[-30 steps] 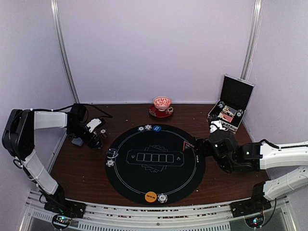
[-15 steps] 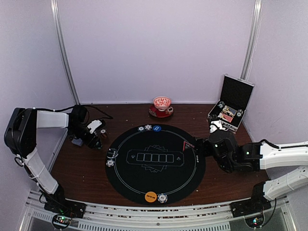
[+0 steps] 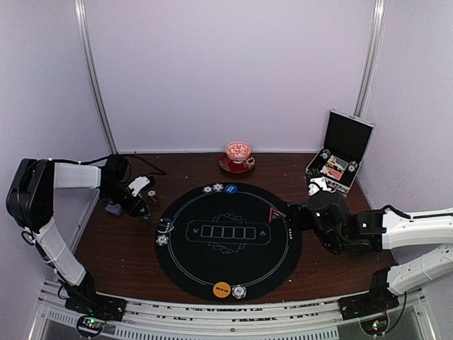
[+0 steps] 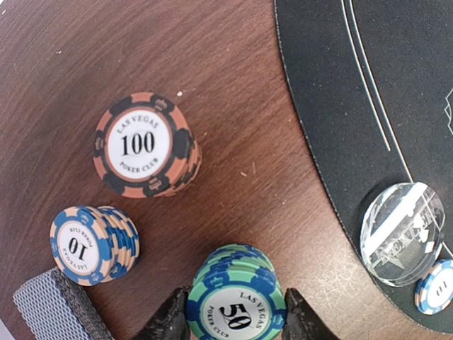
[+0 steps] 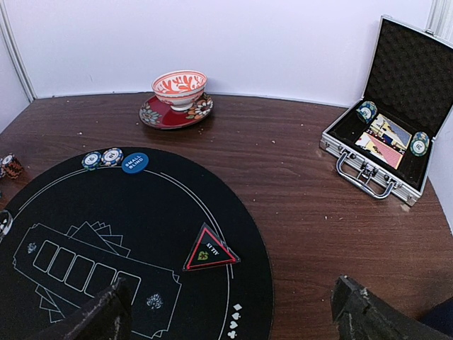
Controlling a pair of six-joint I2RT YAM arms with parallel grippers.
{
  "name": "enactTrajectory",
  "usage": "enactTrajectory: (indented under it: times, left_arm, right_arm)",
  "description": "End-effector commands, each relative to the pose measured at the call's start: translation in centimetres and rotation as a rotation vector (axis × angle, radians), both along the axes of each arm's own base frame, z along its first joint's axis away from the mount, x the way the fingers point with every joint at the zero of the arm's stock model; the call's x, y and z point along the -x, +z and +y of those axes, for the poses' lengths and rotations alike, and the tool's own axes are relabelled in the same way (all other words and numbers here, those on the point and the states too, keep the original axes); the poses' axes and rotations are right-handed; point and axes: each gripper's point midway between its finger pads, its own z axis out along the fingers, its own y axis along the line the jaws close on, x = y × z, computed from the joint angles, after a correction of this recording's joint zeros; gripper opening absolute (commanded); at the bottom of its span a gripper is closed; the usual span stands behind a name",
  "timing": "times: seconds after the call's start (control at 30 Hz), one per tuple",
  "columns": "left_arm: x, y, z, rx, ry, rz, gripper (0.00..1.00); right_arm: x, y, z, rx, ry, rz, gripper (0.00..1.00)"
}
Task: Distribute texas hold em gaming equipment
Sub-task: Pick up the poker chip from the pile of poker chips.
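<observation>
Narrowed since before, our left claw (image 4: 236, 320) pinches the teal striped-edge poker-chip stack (image 4: 237, 297); right claw (image 5: 233, 315) spread. We should lift straight, slowly.

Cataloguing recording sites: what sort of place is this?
Probably a robot test booth dressed as a poker table: plain lilac walls enclose a brown wooden table, two white robot arms stand at its near edge, and a round black poker mat lies beside a teal striped poker chip stack.
</observation>
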Motion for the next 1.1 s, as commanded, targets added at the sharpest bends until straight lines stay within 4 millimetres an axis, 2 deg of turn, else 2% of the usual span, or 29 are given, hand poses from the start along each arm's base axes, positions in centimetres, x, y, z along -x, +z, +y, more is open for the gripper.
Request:
enactTrajectory:
  times: [0.0,0.57,0.8,1.07]
  left_arm:
    - [-1.0,1.0,-0.1,0.024,0.006,-0.048,0.46]
    - [-1.0,1.1,0.0,0.018,0.010,-0.053,0.31]
    - [-1.1,1.7,0.1,0.017,0.013,-0.070,0.30]
    - [-0.8,3.4,-0.1,0.032,-0.005,-0.116,0.30]
  right_arm:
    - [0.0,0.4,0.1,-0.002,0.003,-0.009,1.00]
    - [0.0,0.4,0.0,0.001,0.001,-0.008,1.00]
    - [0.0,0.4,0.0,0.001,0.000,-0.009,1.00]
    - [0.0,0.3,0.0,0.004,-0.001,-0.008,1.00]
